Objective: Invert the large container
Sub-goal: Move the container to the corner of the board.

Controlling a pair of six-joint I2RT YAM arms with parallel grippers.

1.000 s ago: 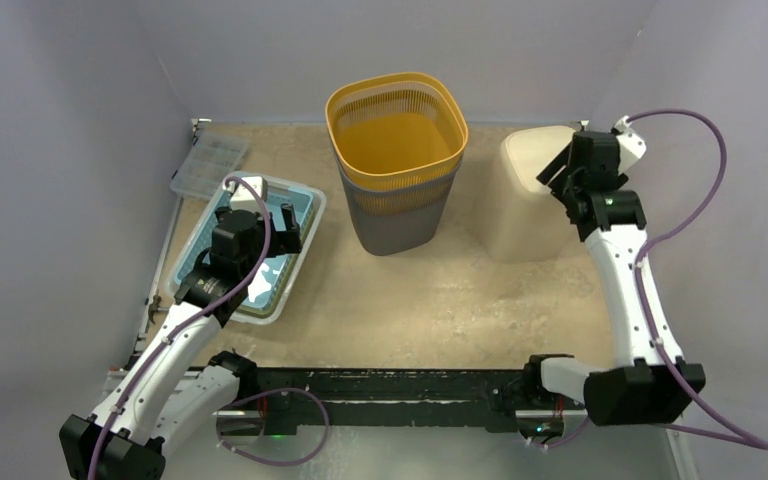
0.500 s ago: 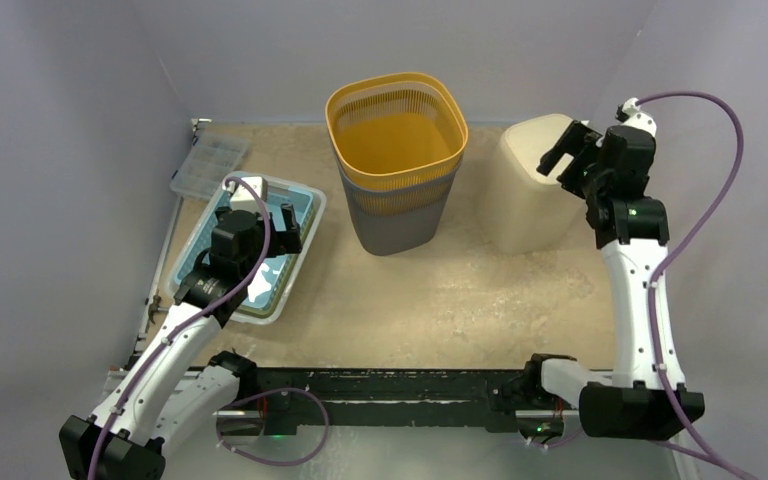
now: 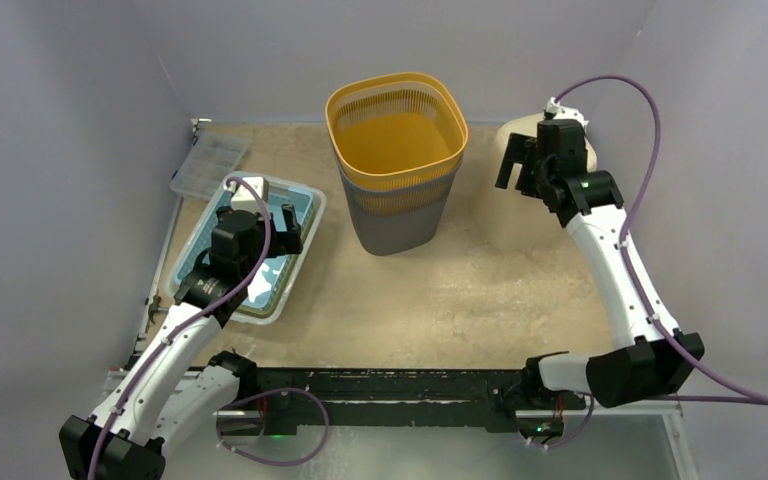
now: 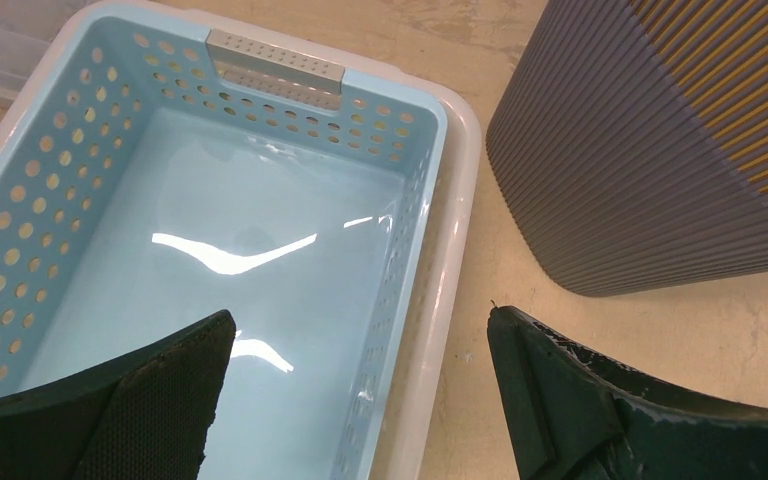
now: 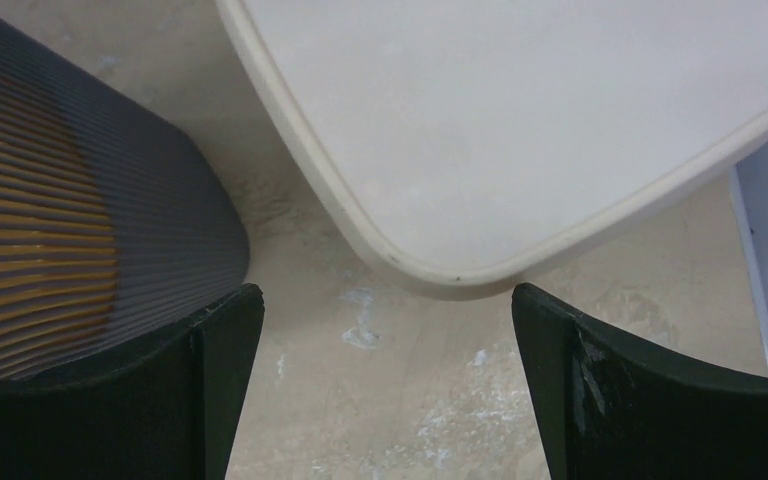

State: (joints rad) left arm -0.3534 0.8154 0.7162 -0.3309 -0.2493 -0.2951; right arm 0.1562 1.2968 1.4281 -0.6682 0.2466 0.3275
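Your right gripper hangs wide open over the cream container, back right, flat face up. Your left gripper gapes above the blue basket nested in a white tray.

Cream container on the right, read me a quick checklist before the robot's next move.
1. ok: right gripper open, holding nothing.
2. ok: cream container clear of that gripper.
3. ok: its flat closed face toward the right wrist camera.
4. cannot tell: container flat on the table, mostly hidden from above.
5. ok: left gripper open, empty, above the blue basket.
6. ok: ribbed bin upright, untouched.
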